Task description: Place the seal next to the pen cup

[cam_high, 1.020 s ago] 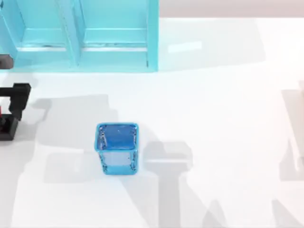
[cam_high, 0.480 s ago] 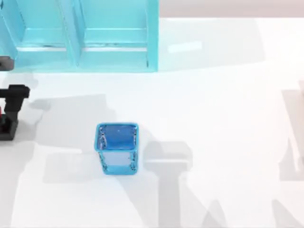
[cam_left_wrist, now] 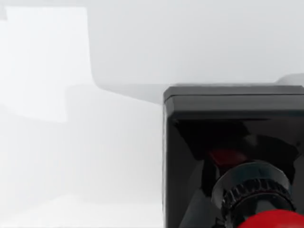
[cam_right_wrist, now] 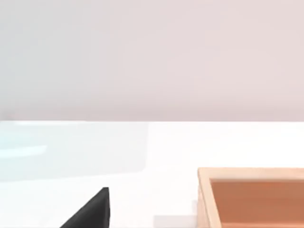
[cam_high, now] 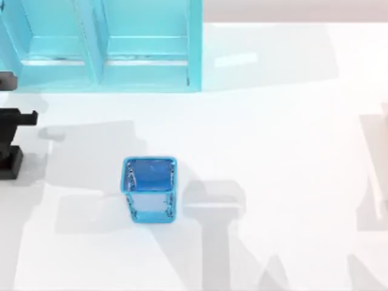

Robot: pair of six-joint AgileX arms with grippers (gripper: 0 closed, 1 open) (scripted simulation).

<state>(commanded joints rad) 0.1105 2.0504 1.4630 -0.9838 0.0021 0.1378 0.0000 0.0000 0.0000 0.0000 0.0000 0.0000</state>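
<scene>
Looks like the pickup step, nothing carried yet as far as can be judged. Seal (cam_high: 9,165) sitting on the table (cam_high: 273,121) well apart from the pen cup (cam_high: 150,189), way off to the cup's left, about level with its rim in the top view. Left gripper (cam_high: 12,130) hanging just over and beside the seal, also far left of the cup. Up close in the left wrist view, black block of the seal (cam_left_wrist: 232,156) with the red knob poking toward the camera, so probably lined up from above. Can't tell whether that tool is released or clenched, honestly, and can't say if it's touching the seal either. Cup standing upright by itself, bare table on every side of it, big cyan shelf (cam_high: 103,48) behind it. Right gripper (cam_right_wrist: 90,211) parked off on the cup's right side, near a wooden tray (cam_right_wrist: 251,194), grip state there not readable either. Next move, best guess: settle down around the knob, clamp, lift, then carry rightward toward the cup and set down just beside a wall without nudging it. Worth watching the cup, since it looks light enough to slide.
</scene>
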